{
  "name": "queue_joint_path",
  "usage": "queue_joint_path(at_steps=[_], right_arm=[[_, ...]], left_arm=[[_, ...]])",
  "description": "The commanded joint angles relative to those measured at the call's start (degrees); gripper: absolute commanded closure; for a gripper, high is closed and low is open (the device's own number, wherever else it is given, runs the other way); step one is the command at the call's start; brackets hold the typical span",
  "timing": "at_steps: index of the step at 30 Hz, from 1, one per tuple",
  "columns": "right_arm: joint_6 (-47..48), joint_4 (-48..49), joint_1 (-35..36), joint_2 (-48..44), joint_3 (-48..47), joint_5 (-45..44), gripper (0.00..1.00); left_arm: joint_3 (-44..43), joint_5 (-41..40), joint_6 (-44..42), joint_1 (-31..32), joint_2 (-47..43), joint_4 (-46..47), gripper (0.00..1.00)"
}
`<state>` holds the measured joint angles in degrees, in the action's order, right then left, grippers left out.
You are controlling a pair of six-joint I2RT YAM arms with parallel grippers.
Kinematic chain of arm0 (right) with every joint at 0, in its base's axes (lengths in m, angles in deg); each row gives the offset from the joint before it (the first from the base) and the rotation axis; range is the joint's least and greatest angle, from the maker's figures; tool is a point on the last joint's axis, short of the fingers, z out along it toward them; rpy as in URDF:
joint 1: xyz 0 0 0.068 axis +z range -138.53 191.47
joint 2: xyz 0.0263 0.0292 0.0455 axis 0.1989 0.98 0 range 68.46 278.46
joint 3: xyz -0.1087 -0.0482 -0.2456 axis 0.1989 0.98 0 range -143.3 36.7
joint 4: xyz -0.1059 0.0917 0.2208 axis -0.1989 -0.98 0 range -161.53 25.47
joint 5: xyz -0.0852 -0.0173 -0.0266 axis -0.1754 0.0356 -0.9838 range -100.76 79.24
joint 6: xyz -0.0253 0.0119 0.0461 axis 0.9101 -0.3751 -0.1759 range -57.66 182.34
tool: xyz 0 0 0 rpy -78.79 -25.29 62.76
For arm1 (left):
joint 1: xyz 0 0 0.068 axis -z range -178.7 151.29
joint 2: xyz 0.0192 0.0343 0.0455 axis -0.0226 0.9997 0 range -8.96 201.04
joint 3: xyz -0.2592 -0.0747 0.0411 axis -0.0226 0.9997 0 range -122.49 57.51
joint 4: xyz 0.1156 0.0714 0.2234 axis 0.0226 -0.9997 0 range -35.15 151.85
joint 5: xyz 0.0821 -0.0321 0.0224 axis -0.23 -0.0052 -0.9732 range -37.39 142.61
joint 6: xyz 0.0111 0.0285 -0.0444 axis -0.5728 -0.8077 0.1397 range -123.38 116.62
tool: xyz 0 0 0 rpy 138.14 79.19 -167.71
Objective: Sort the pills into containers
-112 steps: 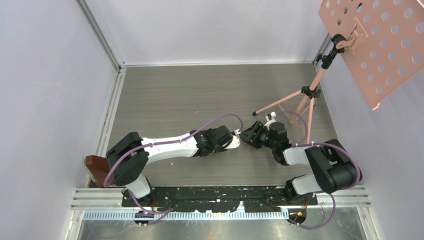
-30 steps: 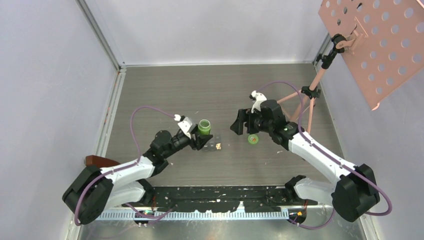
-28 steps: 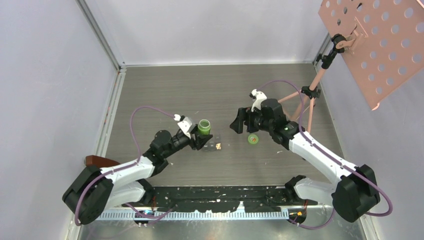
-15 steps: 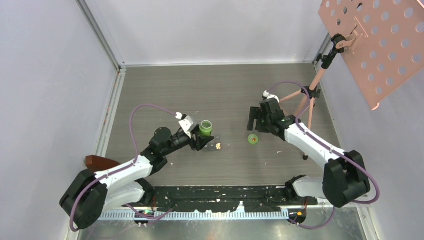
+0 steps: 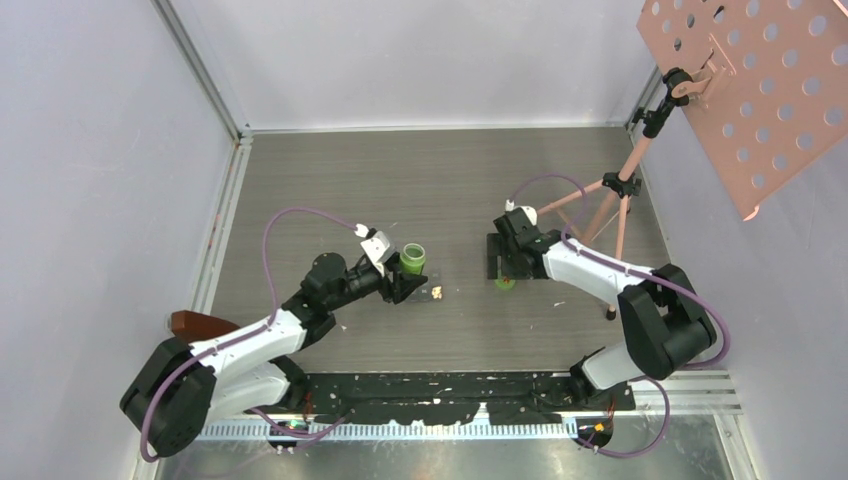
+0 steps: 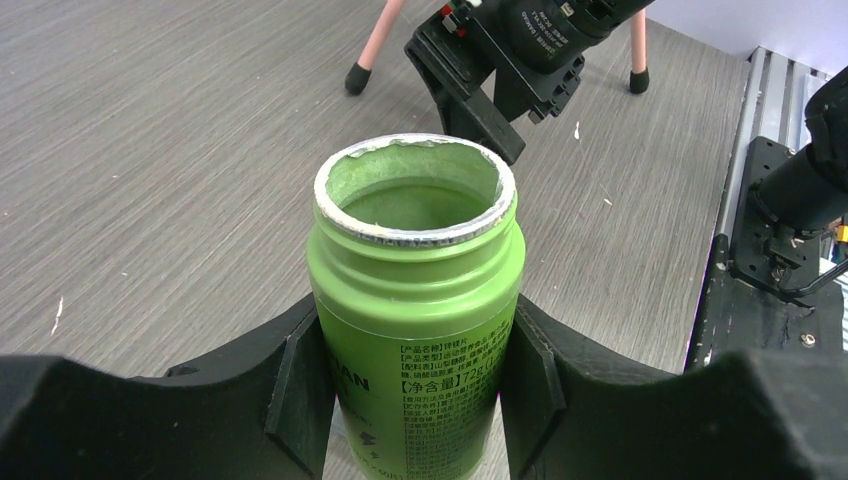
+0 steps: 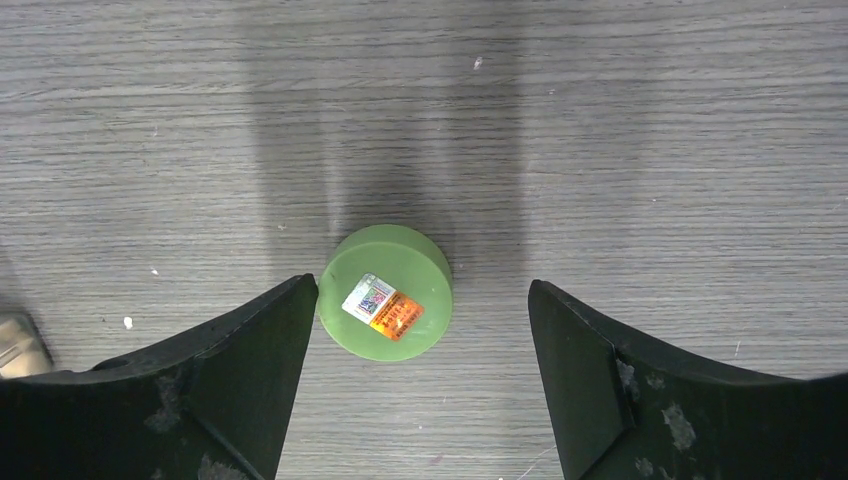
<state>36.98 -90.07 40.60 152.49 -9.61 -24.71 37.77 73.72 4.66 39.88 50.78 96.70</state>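
Green bottle stands clamped in the left gripper; its cap lies between the spread right gripper.

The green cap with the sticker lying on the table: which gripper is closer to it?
Right. The right gripper hangs open over the green cap; the left gripper grips the green bottle farther away.

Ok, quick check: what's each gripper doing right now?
Left gripper: closed on the open green bottle, holding it upright.
Right gripper: open, empty, straddling the green cap on the table.
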Motion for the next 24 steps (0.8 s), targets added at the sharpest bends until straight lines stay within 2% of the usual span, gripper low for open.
queue_joint_path(at_steps=[1,12,14,24], right_arm=[[-0.8,-1.2,1.2,1.5,-1.4,-3.2,0.15],[-0.3,-0.9,2.4,1.3,-1.4,-1.7,0.15],[-0.2,-0.8,2.4,1.5,-1.3,-1.4,0.19],[-0.4,-0.2,2.3,1.7,-1.4,1.6,0.5]], left_arm=[[-2.4,0.8,-0.7,-0.2,0.4,1.9,1.0],[-2.5,0.8,-1.0,-0.3,0.7,1.8,1.0],[-2.4,0.7,-0.9,-0.2,0.7,1.8,1.0],[-2.9,1.5,-1.0,-0.2,0.7,0.1,1.0]])
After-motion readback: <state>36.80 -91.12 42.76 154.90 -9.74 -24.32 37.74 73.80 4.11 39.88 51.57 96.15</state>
